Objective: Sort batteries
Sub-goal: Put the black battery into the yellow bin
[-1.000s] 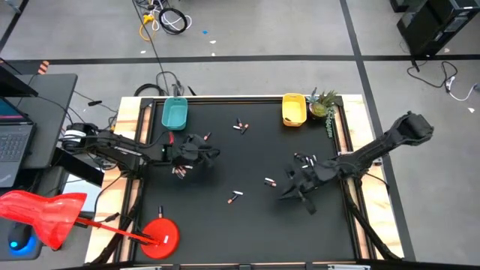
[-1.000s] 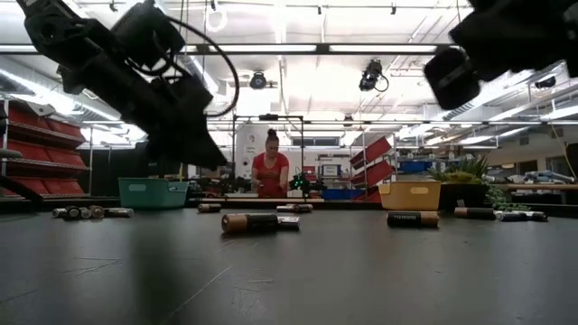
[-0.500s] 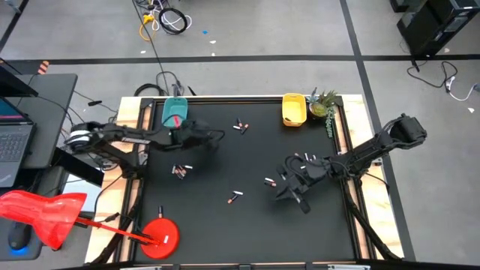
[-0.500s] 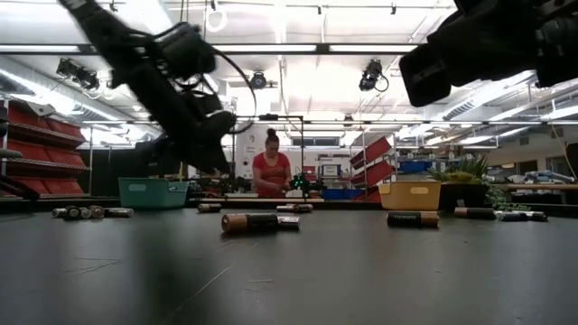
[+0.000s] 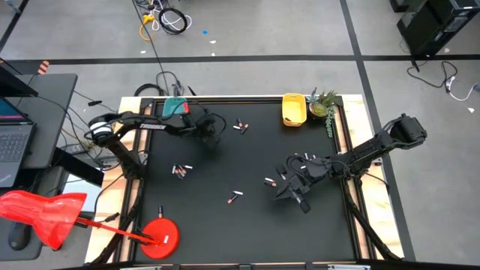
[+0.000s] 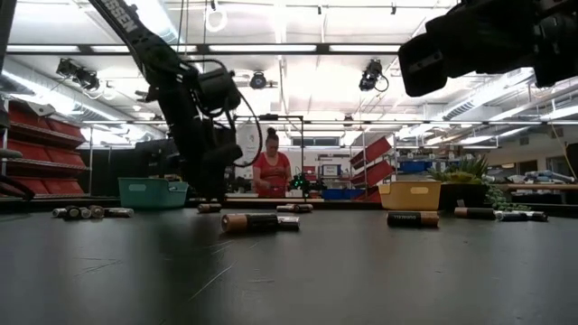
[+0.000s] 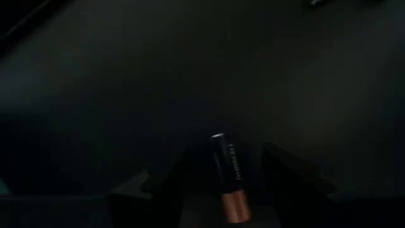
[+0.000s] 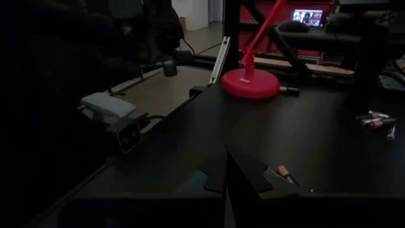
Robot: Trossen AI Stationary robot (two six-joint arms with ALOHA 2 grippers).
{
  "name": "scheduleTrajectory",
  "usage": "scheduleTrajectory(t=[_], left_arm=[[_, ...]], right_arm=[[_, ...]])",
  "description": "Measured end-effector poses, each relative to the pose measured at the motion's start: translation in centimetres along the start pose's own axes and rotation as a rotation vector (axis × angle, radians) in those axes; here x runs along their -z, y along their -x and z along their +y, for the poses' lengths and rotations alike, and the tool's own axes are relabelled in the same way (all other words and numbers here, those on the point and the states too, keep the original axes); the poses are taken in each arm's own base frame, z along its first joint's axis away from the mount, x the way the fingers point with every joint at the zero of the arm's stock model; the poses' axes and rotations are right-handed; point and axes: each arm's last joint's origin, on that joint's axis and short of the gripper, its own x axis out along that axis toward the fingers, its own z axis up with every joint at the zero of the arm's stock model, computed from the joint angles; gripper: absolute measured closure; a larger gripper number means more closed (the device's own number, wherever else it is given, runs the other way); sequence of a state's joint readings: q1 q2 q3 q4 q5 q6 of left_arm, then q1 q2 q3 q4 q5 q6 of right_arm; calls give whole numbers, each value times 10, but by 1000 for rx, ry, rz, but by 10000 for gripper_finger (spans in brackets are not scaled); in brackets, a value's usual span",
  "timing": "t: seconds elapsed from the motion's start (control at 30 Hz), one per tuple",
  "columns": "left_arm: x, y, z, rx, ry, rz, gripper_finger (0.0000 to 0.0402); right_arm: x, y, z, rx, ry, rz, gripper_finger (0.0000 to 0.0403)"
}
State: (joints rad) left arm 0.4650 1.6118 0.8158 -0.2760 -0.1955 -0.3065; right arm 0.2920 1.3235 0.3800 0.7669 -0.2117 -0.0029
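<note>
Several batteries lie scattered on the black bench [image 5: 225, 225] in the high view: a small cluster [image 5: 180, 171] on the left half, a pair [image 5: 240, 126] near the far edge, one [image 5: 235, 197] toward the middle, more [image 5: 304, 159] by the right arm. My left tool [image 5: 212, 129] sits just beside the teal tray [image 5: 175, 110] at the far left corner, which I judge is where its next load belongs. The yellow tray [image 5: 293, 109] stands at the far right, next to a small plant [image 5: 323, 103]. The right tool [image 5: 289, 189] hovers over the right half.

Low view: the left arm [image 6: 194, 117] hangs ahead of the teal tray, clear of the bench top. One dark, copper-ended battery [image 6: 251, 221] lies nearest the camera, another [image 6: 413, 218] to its right.

Left wrist view: one battery [image 7: 228, 179] lies on the bench between my left tool's open fingers, copper end toward the camera, not yet held.

Right wrist view: the right tool is clenched on nothing, fingers [image 8: 237, 174] together, with a battery [image 8: 283, 171] lying just beyond them. A red stand [image 8: 250, 82] is at the far corner.
</note>
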Motion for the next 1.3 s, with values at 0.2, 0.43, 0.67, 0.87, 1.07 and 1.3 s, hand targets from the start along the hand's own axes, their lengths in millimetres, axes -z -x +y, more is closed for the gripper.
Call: scheduleTrajectory(t=[0.2,0.43,0.67,0.87,1.07,1.3], left_arm=[[6,-11,4,25,-14,89,202],[11,-22,-1,84,-73,148,280],[12,-22,-3,118,-158,154,356],[11,-10,-6,136,-196,123,356],[1,27,-5,222,-203,14,356],[-18,58,-6,283,-213,-234,356]], right_arm=[[0,0,0,0,9,-3,385],[-1,0,0,0,13,-10,388],[-1,0,0,0,11,-10,386],[-1,0,-1,52,16,-10,389],[-7,6,-12,213,-2,-40,385],[-25,29,-39,404,-9,-124,375]])
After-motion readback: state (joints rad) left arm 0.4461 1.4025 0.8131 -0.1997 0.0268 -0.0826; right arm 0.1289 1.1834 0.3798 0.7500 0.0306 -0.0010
